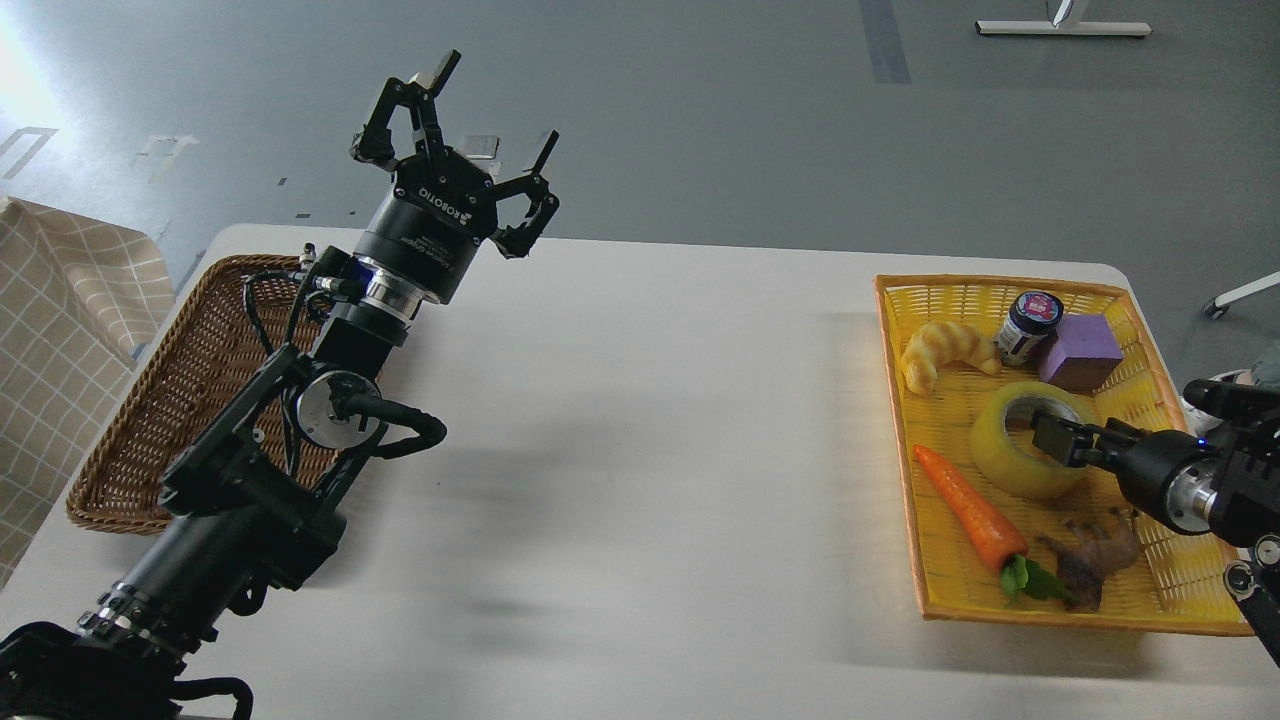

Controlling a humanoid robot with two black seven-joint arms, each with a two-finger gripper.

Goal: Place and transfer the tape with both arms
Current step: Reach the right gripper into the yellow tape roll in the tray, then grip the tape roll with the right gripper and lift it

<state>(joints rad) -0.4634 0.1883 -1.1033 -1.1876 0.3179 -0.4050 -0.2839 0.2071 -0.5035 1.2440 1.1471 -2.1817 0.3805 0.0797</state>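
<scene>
The tape (1005, 462), a yellow translucent roll with a grey-white core, lies flat in the yellow basket (1000, 282) at the table's right. My right gripper (1052, 441) comes in from the right and sits at the roll's near-right rim, over its core hole. It is dark and seen from the side, so I cannot tell its fingers apart. My left gripper (497, 105) is open and empty, raised high above the table's far left, pointing up and away.
The yellow basket also holds a croissant toy (940, 350), a small jar (1030, 325), a purple block (1080, 350), a carrot (970, 515) and a brown toy animal (1095, 555). A brown wicker basket (190, 340) stands at the left under my left arm.
</scene>
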